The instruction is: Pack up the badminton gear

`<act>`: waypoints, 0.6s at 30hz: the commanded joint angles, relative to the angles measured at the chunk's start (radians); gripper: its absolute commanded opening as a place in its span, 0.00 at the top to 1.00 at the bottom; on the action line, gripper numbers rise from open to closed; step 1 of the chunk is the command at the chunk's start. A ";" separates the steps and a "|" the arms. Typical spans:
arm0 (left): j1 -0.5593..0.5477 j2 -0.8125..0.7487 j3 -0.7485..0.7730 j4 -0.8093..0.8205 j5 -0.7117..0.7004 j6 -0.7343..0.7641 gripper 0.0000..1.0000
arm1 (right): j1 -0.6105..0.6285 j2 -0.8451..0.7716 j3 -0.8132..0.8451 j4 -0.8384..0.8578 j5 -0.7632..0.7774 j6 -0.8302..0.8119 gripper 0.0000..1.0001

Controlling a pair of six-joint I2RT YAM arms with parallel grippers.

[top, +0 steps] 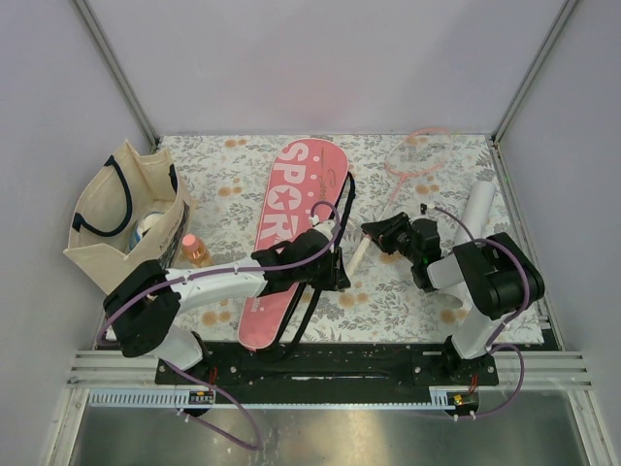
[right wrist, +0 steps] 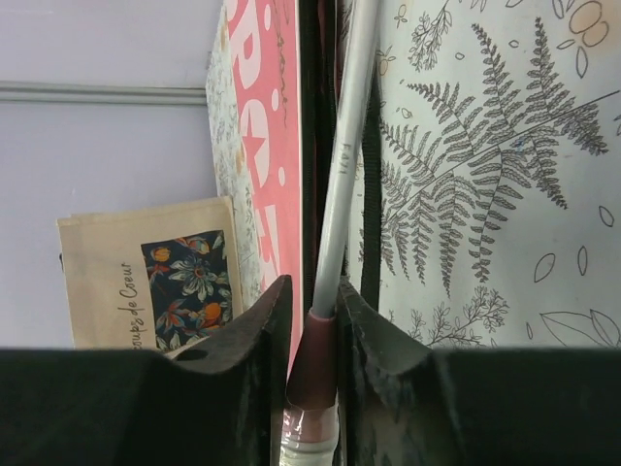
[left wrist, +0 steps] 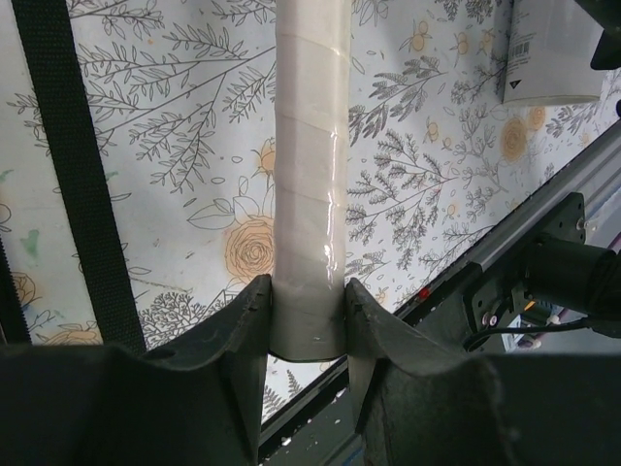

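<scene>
**Left arm** (top: 213, 282): reaches low from its base at the near left, rightward over the near half of the cover.

**Left claw** (left wrist: 308, 296): clenched on the butt end of a white handle (left wrist: 309, 175), one finger pressed to each side.

**Right arm** (top: 485, 277): folded back on itself at the near right, wrist turned left toward the middle of the worktop (top: 408, 301).

**Right claw** (right wrist: 313, 286): clenched on a racket at the dark pink collar (right wrist: 312, 364), where the thin pale shaft (right wrist: 347, 165) leaves the grip. Both claws hold the same racket.

**Handle:** white, wound in glossy spiral tape. In the top view it slants between the two claws, just right of the cover.

**Cover** (top: 291, 194): pink with white lettering, of which "SPOR" shows. It lies flat left of centre, lengthwise, with its far end leaning right. A black strap (left wrist: 78, 194) runs along its right side.

**Tube** (top: 475, 209): long and white, lying at the right beyond the right arm, well apart from the cover.

**Racket hoop** (top: 415, 155): thin, pink and faint, at the far right of the worktop near the tube's far end.

**Tote bag** (top: 92, 243): beige with navy handles, open, at the far left.

**Orange bottle** (top: 196, 250): pink cap, upright, between the tote bag and the cover.
</scene>
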State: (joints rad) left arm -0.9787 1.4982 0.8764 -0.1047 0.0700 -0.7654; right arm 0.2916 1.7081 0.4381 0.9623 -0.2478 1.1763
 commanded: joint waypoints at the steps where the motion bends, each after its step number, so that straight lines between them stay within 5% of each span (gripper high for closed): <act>1: 0.000 -0.039 -0.001 0.062 0.011 -0.038 0.93 | -0.005 0.015 -0.009 0.188 0.010 0.043 0.78; 4: -0.003 -0.052 -0.014 0.062 0.008 -0.048 0.62 | -0.008 0.010 -0.013 0.185 0.007 0.042 0.99; 6: -0.002 -0.067 -0.014 0.051 0.008 -0.034 0.50 | -0.012 0.008 -0.007 0.179 -0.014 0.048 1.00; 14: -0.002 -0.147 0.096 -0.165 -0.065 0.149 0.36 | -0.052 -0.053 -0.030 0.115 -0.093 0.028 1.00; 18: 0.000 -0.159 0.137 -0.298 -0.212 0.238 0.32 | -0.080 -0.102 -0.044 0.066 -0.163 -0.004 1.00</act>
State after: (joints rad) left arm -0.9794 1.3796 0.9360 -0.2710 0.0074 -0.6548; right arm 0.2375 1.6852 0.4023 1.0008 -0.3260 1.2209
